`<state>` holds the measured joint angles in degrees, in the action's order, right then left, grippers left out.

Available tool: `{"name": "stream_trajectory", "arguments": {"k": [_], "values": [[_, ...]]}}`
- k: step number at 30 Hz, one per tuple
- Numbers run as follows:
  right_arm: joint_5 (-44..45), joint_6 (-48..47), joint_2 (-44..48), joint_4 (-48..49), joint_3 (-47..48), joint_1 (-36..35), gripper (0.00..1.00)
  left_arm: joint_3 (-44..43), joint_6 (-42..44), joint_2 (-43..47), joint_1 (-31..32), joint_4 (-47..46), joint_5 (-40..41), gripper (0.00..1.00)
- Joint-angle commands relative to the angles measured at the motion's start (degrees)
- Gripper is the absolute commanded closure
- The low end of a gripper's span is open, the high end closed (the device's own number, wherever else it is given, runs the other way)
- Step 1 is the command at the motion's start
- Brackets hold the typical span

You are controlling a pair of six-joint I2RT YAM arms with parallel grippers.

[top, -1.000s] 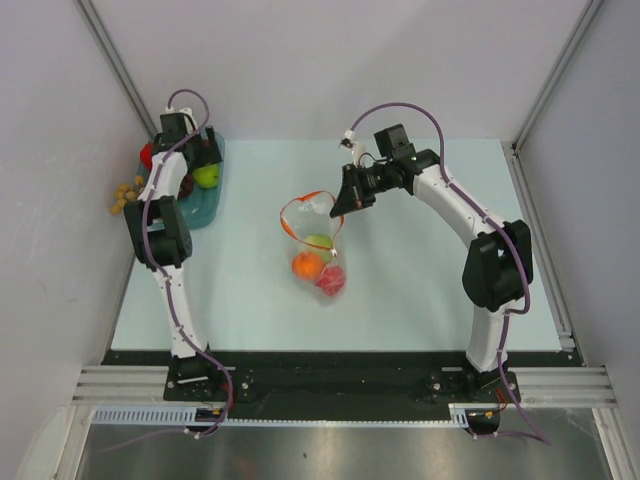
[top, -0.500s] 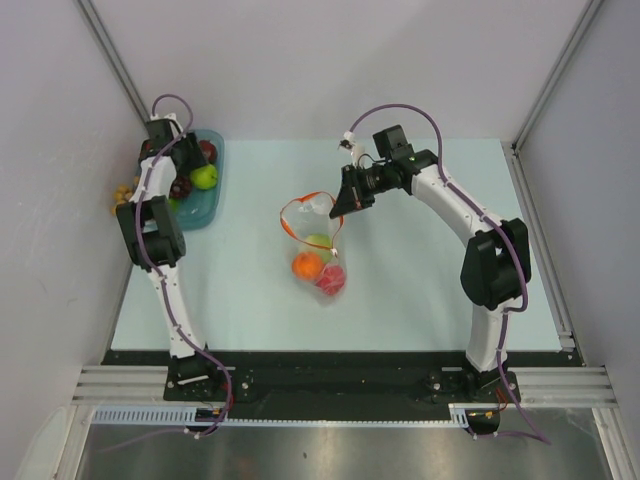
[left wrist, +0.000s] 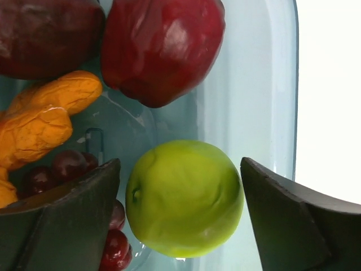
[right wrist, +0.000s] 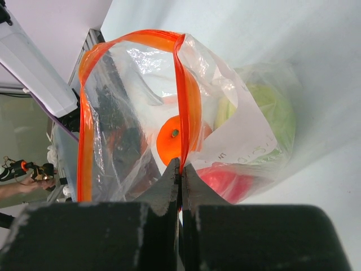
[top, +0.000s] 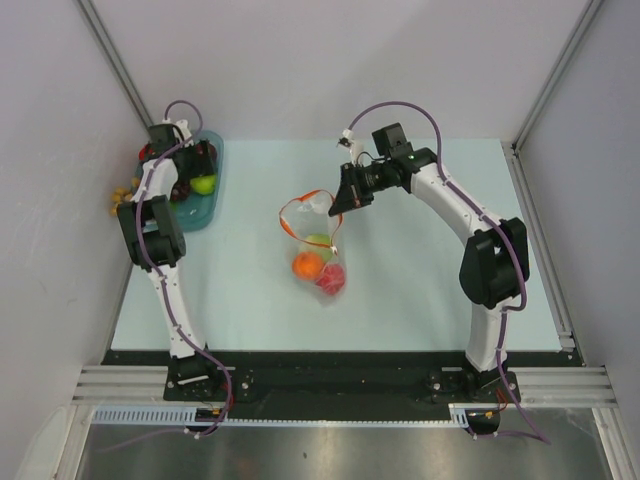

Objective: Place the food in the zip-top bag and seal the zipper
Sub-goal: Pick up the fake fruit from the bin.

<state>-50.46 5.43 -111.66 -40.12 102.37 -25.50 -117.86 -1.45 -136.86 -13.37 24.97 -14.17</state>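
The left gripper (left wrist: pixel 180 169) stands open at the far-left corner of the pale blue-green table (top: pixel 420 290). Its two dark fingers (left wrist: pixel 67 226) are spread wide on either side of a glossy green toy apple (left wrist: pixel 183 197). They sit close to its flanks, but whether they touch it cannot be told. That green toy apple lies in a shallow teal-blue plastic tray (left wrist: pixel 254 84), just beside one of its side walls. Sharing the tray are a large dark-red toy apple (left wrist: pixel 163 48), a darker maroon fruit (left wrist: pixel 48 34) at the edge of the wrist view, a knobbly orange-yellow piece (left wrist: pixel 45 121) and a bunch of dark red grapes (left wrist: pixel 56 169) partly hidden under one finger.

The right gripper (right wrist: pixel 180 175) is closed, its fingertips pinched together on the thin red-orange plastic zipper (right wrist: pixel 183 101). It holds that zipper at the rim of a small clear floppy zip-top bag (right wrist: pixel 124 130). The bag lies near the middle of the table, a little left of centre, with its mouth held open in a loop. Inside it sit a round orange toy fruit (top: pixel 307 265), a second green apple (top: pixel 319 241) and a red fruit (top: pixel 331 279), bunched at the closed near end. A white label (right wrist: pixel 237 141) shows on the bag's wall.
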Motion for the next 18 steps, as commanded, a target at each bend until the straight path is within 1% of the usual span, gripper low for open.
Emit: {"name": "stream_trajectory", "arguments": {"k": [1,2,4,6,10,11,13,17,18], "values": [[-0.3,-1.4,-0.6,0.0,3.6,0.0,1.0,0.8,3.5,2.0,-1.1,6.4,1.8,0.04],[-0.3,-1.5,-0.5,0.0,3.5,-0.1,1.0,0.9,3.7,2.3,-1.1,6.7,1.6,0.01],[-0.3,-1.7,-0.3,-0.2,3.5,-0.1,1.0,1.1,4.2,2.7,-1.1,8.2,1.7,0.01],[-0.3,-1.9,-0.1,-0.5,3.5,0.0,1.0,1.0,4.9,3.0,-1.1,9.2,1.9,0.04],[-0.3,-2.4,0.1,-0.7,3.3,0.0,1.0,1.8,5.0,4.1,-1.8,8.7,1.2,0.18],[-0.3,-2.7,0.1,-0.8,3.3,0.0,1.0,1.8,4.8,4.9,-2.0,8.1,0.6,0.25],[-0.4,-2.8,0.3,-0.9,3.1,-0.1,1.0,1.9,4.4,6.2,-1.9,6.9,0.6,0.3],[-0.3,-3.7,0.8,-1.5,2.9,0.0,1.0,3.3,1.8,10.5,-1.9,3.2,1.3,0.35],[-0.3,-3.8,0.9,-1.5,3.0,0.0,1.0,3.5,1.8,12.9,-1.9,1.7,1.7,0.36]]}}
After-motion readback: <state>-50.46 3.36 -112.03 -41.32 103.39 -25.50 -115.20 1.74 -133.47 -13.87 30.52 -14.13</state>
